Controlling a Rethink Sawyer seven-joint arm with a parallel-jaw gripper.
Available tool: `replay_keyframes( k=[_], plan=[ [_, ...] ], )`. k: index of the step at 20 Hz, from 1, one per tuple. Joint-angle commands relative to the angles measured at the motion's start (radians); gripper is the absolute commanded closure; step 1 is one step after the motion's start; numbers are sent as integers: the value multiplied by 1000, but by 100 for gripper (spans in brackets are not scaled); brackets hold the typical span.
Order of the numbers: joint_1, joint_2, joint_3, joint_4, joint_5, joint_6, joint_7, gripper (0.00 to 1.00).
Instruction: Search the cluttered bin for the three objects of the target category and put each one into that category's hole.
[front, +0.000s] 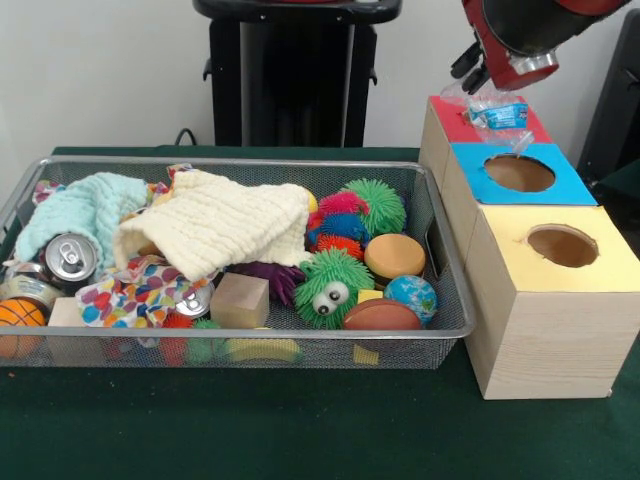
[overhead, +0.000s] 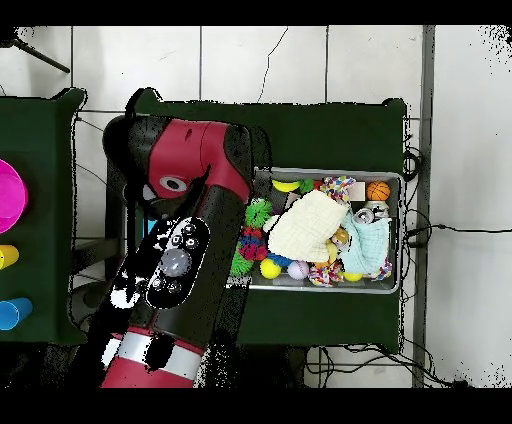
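One crinkly clear packet with blue and white print (front: 497, 111) hangs from my gripper at the red top of the far wooden box (front: 452, 118), over where its hole would be. My gripper (front: 476, 74) hangs just above and slightly left of the packet, at the picture's top right; it still grips the packet. The wire mesh bin (front: 250, 163) sits left of the boxes and also shows in the overhead view (overhead: 392, 290). No other packet shows in the bin; cloths cover much of it. In the overhead view my arm (overhead: 185, 250) hides the gripper and the boxes.
Three wooden boxes stand in a row right of the bin: red top, blue top with a hole (front: 518, 173), yellow top with a hole (front: 562, 245). The bin holds a cream cloth (front: 225, 228), mint cloth (front: 75, 208), cans (front: 68, 258), globe ball (front: 411, 296), spiky balls, a wooden block (front: 240, 300).
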Motion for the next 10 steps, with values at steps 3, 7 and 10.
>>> replay_keyframes(
  k=[3,7,10],
  plan=[
    [-11,95,27,-45,-13,-52,273,100],
    [-15,116,29,-57,2,-69,289,100],
    [-9,117,29,-55,8,-63,292,100]
  ],
)
